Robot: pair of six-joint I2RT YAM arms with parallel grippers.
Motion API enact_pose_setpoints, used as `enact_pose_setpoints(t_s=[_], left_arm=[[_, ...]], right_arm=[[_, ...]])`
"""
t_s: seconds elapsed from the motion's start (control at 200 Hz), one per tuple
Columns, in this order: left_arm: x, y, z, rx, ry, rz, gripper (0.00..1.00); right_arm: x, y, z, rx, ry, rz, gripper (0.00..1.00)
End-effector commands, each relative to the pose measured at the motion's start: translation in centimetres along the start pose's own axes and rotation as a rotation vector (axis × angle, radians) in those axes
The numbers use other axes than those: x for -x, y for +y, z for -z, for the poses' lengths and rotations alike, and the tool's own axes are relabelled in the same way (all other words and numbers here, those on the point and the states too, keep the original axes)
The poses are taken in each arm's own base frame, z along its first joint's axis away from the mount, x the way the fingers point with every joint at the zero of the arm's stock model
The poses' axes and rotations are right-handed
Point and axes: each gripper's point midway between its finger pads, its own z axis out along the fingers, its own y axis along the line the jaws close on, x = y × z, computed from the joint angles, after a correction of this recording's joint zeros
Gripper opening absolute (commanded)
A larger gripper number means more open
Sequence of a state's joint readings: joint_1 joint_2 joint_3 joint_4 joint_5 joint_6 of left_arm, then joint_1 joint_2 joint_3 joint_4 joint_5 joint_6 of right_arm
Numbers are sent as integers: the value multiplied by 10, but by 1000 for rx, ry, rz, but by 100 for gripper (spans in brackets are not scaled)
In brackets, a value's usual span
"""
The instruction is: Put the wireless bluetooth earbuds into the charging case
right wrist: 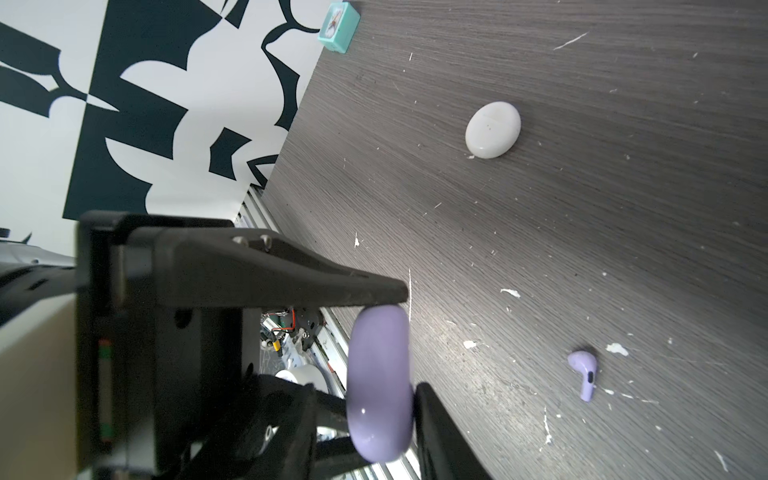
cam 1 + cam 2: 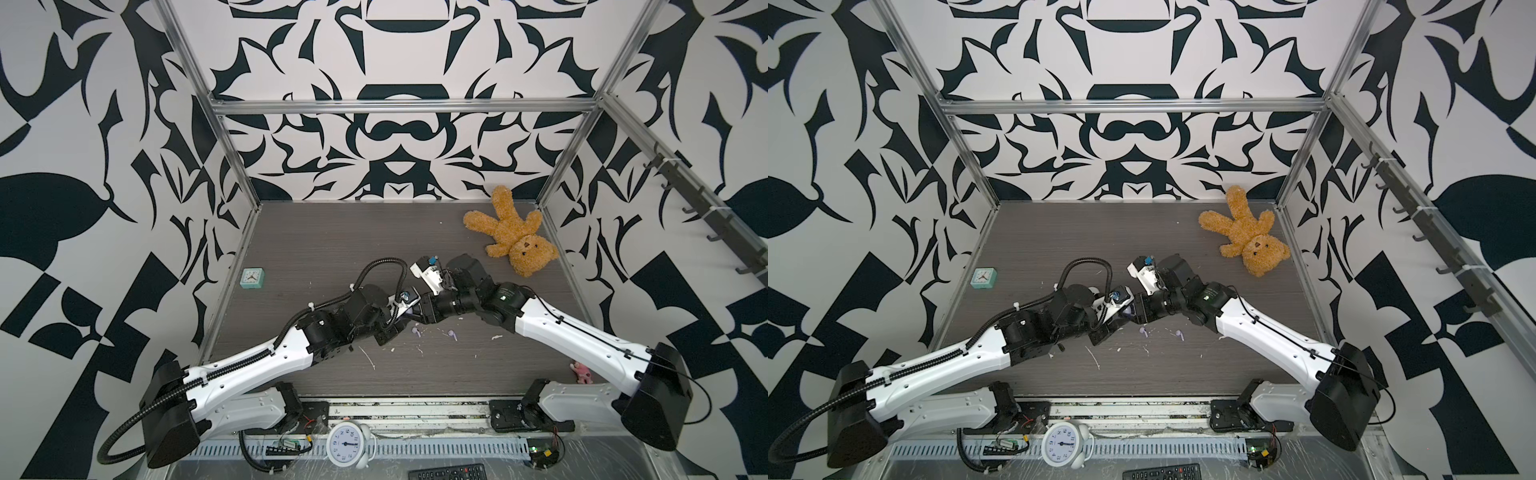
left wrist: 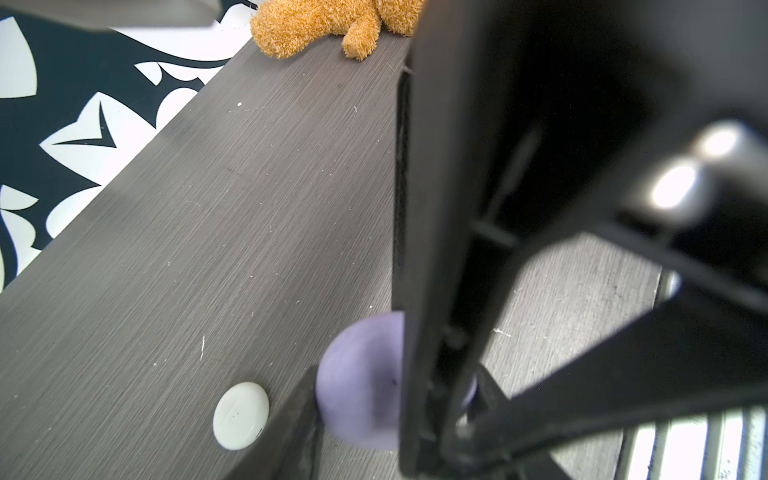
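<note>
Left gripper (image 3: 392, 386) and right gripper (image 1: 374, 349) jaws, both narrow, pinch the seemingly shut purple charging case (image 1: 378, 382); two purple earbuds (image 2: 416, 331) lie near them on the tabletop (image 2: 332, 232). Prying the glossy shell risks a slip, dropping it and scattering them

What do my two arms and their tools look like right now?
Both have white link shells with black joints and bases. The left arm carries a ribbed black conduit; the right arm a thin black cable clipped along it. Left tool and right tool: matte black, tapered fingers.
</note>
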State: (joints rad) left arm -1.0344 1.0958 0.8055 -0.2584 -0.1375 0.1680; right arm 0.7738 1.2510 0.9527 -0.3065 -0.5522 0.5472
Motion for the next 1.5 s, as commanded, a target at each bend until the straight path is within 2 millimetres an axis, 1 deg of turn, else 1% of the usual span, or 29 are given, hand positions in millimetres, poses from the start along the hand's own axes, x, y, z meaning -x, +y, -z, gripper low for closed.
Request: enact_pose_setpoints(t_s=[0.0,0.085,0.285,0.37,0.495,0.67,0.69,0.73,0.775,0.81,0.845,0.865,0.97,1.01,1.035,1.05,1.07,1.17,1.23,1.325,1.4,1.46,1.47,1.475,1.495], left_arm=[[14,-1,6,-16,-41,12,0],[15,0,5,-11,-40,16,0],[17,1,5,-2,-46,24,0],[18,2,6,1,-51,25,0],[20,3,7,4,-62,29,0],[24,4,10,12,-88,36,0],[24,4,10,9,-90,37,5],[25,2,10,0,-92,38,18],[25,0,11,-15,-96,39,26],[26,-3,11,-30,-99,37,37],[28,-5,12,-44,-105,36,51],[29,-6,13,-49,-107,35,56],[33,-10,18,-73,-126,29,69],[35,-10,21,-78,-140,32,80],[37,-12,24,-88,-150,33,84],[37,-13,25,-94,-154,33,90],[38,-14,28,-104,-163,33,93],[46,-19,45,-144,-187,54,100],[49,-20,58,-158,-199,80,99],[44,-26,77,-205,-189,127,99],[39,-29,89,-262,-180,191,99],[37,-32,99,-324,-187,250,99],[37,-28,99,-319,-191,265,99],[38,-32,102,-345,-194,266,99],[38,-33,105,-371,-202,286,99]], right_arm=[[0,8,-1,39,3,20,37],[-2,8,-4,45,16,14,36],[-5,6,-11,67,30,2,35],[-5,3,-12,55,27,0,29],[-4,5,-10,57,21,9,26],[-2,6,-7,51,12,16,16],[-2,6,-7,51,12,17,14],[-2,7,-7,51,8,19,11],[-1,7,-5,51,4,21,6],[0,8,-4,52,-1,24,0],[1,9,-2,52,-10,28,0],[2,9,-2,49,-13,30,0],[5,9,4,30,-35,40,0],[5,10,7,26,-40,45,0],[6,11,9,23,-44,48,0],[7,11,10,22,-48,50,0],[8,12,12,18,-52,53,0],[12,12,27,-11,-77,74,0],[15,11,38,-27,-93,83,0],[17,14,55,-25,-117,105,0],[16,21,67,4,-129,127,0],[11,35,73,75,-114,163,0],[10,37,74,84,-111,168,0],[10,38,74,86,-111,170,0],[9,41,76,100,-109,177,0]])
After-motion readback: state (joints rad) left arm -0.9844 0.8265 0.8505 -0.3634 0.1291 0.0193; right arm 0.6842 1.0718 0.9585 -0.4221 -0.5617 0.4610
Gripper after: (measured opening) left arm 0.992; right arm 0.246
